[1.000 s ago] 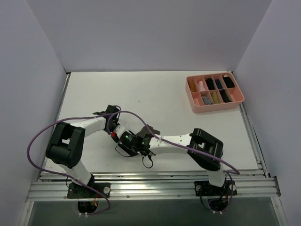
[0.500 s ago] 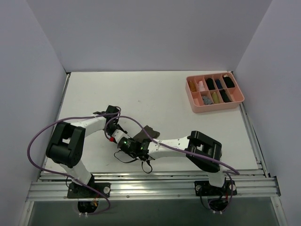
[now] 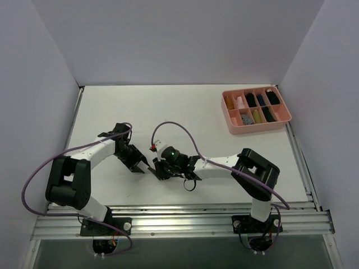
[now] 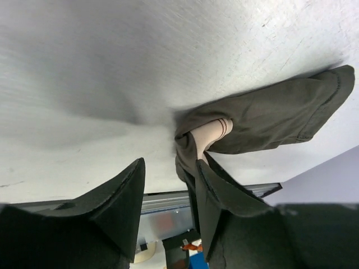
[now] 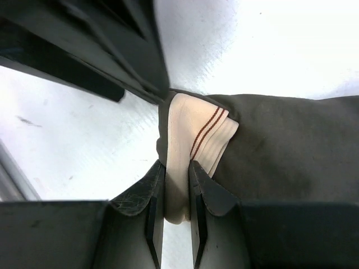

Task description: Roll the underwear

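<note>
Jaws of the left gripper [image 4: 169, 163] stand apart, low over the white counter [image 3: 185, 112], with one finger just beside the folded end of the underwear [image 4: 269, 115]. The dark olive cloth lies on the counter between the two grippers, in the near half. The right gripper [image 5: 175, 185] has its jaws clamped on the beige waistband [image 5: 193, 131], which carries two thin red stripes. A pink tray [image 3: 255, 128] stands at the far right corner.

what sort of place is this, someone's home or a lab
Probably a robotics lab test cell, not a home: a white tabletop boxed in by plain white panels, a ribbed aluminium rail along the near edge, and a pink plastic compartment tray.
</note>
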